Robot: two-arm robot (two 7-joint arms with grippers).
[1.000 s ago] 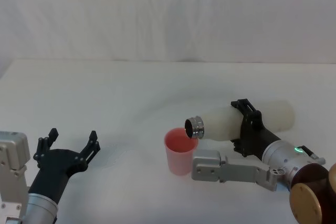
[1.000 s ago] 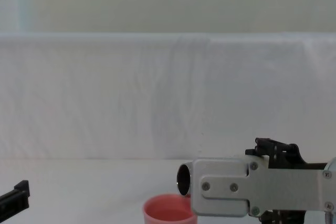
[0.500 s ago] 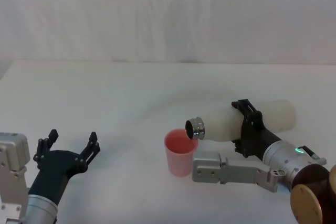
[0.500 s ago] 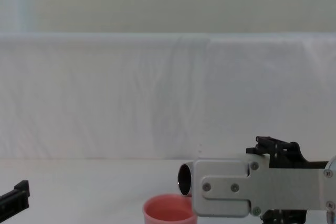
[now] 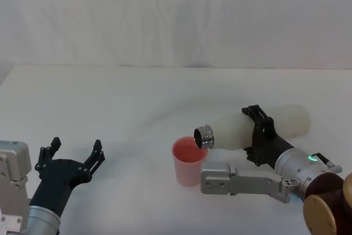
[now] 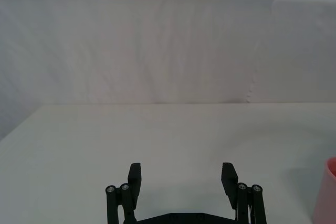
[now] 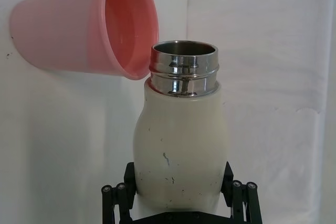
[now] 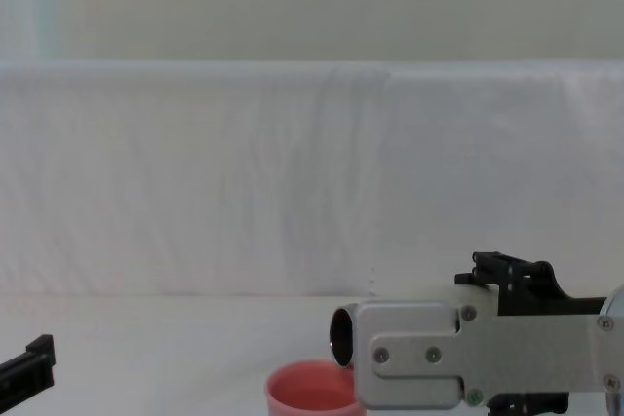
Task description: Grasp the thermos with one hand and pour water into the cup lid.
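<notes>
Thermos [image 5: 258, 126] lies nearly horizontal, neck over cup lid [image 5: 188, 160]

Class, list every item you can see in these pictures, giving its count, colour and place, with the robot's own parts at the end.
thermos: one, cream-white with a steel neck, tipped on its side, mouth at the cup lid's rim.
cup lid: one, salmon-pink, upright on the table near the middle.
table: one, white, under everything.
backdrop: one, white cloth, behind the table.
right gripper: one, black, shut on the thermos body, right of the cup lid.
left gripper: one, black, open, low at the table's left, holding nothing.
</notes>
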